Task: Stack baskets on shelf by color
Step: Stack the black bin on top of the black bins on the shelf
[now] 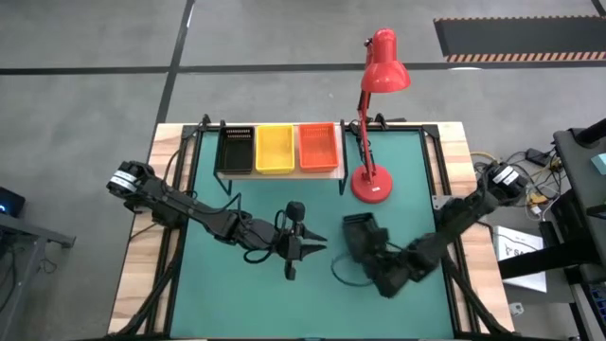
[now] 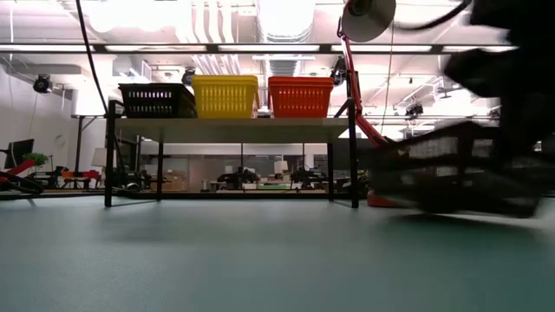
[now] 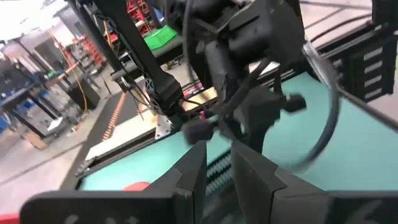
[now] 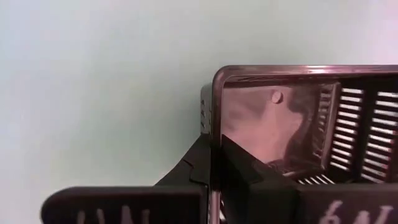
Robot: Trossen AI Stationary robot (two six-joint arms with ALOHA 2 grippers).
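On the shelf (image 1: 280,175) at the table's far side stand a black basket (image 1: 236,150), a yellow basket (image 1: 275,149) and an orange-red basket (image 1: 318,147) side by side. My right gripper (image 1: 371,254) is shut on another black basket (image 1: 360,233) at the table's middle, which also shows in the low view (image 2: 451,173). My left gripper (image 1: 314,248) hovers just left of it, its fingers a narrow gap apart (image 3: 217,168) and empty. My right gripper holds the black basket by its rim (image 4: 214,134) near a corner, one finger outside the wall (image 4: 186,174) and one inside (image 4: 249,177). The fingers come from above, slanting down. The basket sits tilted in the low view; whether it touches the table, I cannot tell.
A red desk lamp stands with its round base (image 1: 371,185) right of the shelf, its head (image 1: 383,66) over the far edge. The green table top (image 1: 227,303) is bare at the near left and near right.
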